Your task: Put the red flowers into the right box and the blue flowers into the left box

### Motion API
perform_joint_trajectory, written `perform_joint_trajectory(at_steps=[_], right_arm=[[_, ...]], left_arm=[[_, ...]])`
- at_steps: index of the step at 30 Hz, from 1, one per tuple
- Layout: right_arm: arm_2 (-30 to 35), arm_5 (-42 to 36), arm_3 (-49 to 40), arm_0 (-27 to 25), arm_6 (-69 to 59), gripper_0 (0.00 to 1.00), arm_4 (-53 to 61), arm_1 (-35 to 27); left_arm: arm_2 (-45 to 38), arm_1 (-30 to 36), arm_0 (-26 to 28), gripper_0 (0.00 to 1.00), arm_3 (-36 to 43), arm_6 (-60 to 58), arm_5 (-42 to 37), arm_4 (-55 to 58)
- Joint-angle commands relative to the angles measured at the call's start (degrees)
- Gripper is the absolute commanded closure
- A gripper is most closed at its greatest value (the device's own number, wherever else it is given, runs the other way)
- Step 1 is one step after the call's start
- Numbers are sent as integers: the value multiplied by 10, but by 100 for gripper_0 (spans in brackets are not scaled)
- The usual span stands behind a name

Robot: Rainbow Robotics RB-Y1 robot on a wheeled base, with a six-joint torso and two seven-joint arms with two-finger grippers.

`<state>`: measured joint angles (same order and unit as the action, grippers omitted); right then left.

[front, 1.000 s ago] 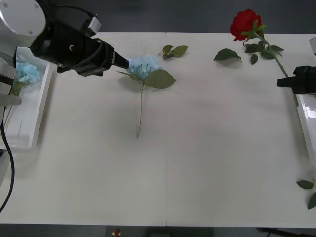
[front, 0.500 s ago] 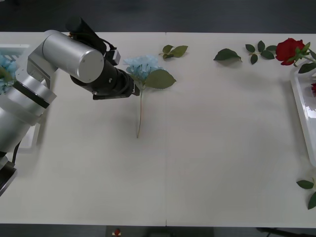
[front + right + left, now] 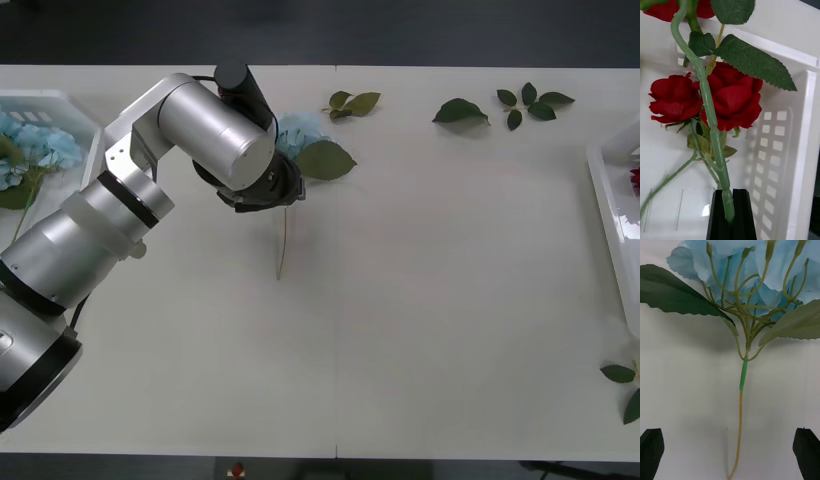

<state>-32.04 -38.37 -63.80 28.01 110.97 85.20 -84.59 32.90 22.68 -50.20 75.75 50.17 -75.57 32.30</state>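
The left gripper (image 3: 730, 452), jaws spread wide and empty, hangs over the thin green stem of a pale blue artificial flower cluster (image 3: 752, 273) lying on the white desk (image 3: 430, 300). The right gripper (image 3: 732, 215) pinches a deep-red rose's green stem (image 3: 711, 123) above the white slotted plastic tray (image 3: 771, 165), where two red roses (image 3: 730, 95) lie.

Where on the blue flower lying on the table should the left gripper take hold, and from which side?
Grip the blue flower on its bare stem just below the leaves, coming straight down from above. The stem lies flat on the table and thin, and the open left gripper already straddles it; bloom and leaves would probably crush or slip.
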Motion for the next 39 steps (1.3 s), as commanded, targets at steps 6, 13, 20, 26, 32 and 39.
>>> perform_joint_trajectory(at_steps=[6, 13, 20, 26, 32, 39], right_arm=[[8, 6, 32, 12, 135, 100, 7, -19], [8, 12, 33, -23, 193, 100, 9, -20], [8, 23, 57, -64, 200, 100, 16, -22], [8, 48, 67, -104, 198, 100, 18, -12], [8, 64, 93, -109, 195, 100, 6, 21], [8, 68, 93, -109, 195, 32, 3, 37]], left_arm=[[-10, -50, -39, 0, -68, 12, 22, -35], [-10, -70, -47, 0, -119, 20, 42, -41], [5, -73, -47, 0, -125, 19, 46, -49], [21, -73, -47, 0, -131, 13, 46, -55], [29, -75, -47, 5, -143, 14, 46, -55], [30, -78, -47, 8, -152, 14, 47, -55]])
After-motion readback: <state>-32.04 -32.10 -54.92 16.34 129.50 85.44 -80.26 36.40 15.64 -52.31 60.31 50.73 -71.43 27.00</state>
